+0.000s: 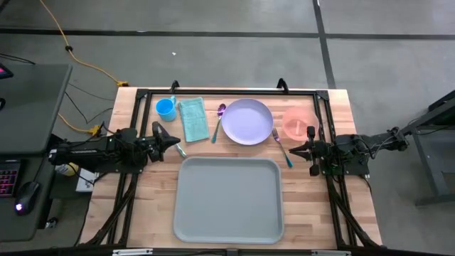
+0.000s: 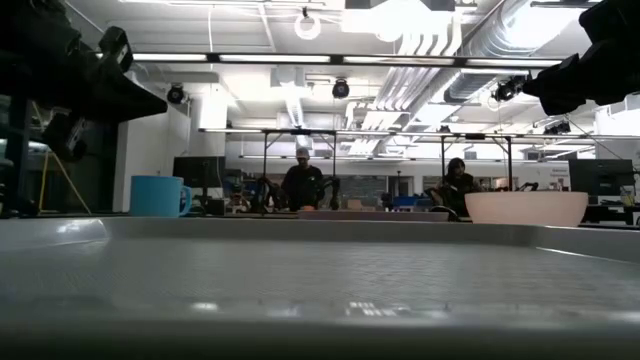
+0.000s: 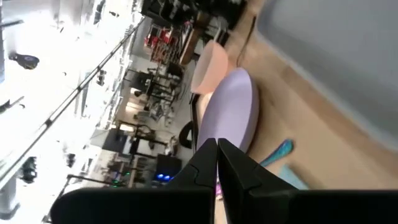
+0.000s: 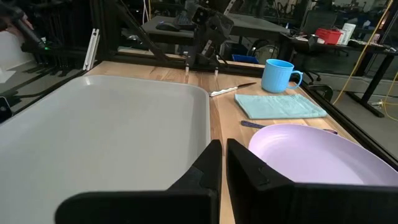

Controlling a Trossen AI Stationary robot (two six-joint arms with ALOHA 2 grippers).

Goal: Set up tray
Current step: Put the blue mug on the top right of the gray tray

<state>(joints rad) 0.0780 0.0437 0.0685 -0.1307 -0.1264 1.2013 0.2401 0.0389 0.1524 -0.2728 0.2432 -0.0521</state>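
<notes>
The large pale grey-green tray lies flat at the table's near middle and fills the low view's foreground. Behind it lie a round lavender plate, a folded teal napkin, a blue cup, a pink bowl, a spoon, a fork and a knife. My left gripper hovers shut off the tray's far left corner, beside the knife. My right gripper hovers shut off the far right corner, near the fork.
A black frame rail runs along the table's far edge, and the arm mounts stand at both sides. Bare wood shows left and right of the tray. In the right wrist view the tray lies beside the plate. People sit in the room beyond.
</notes>
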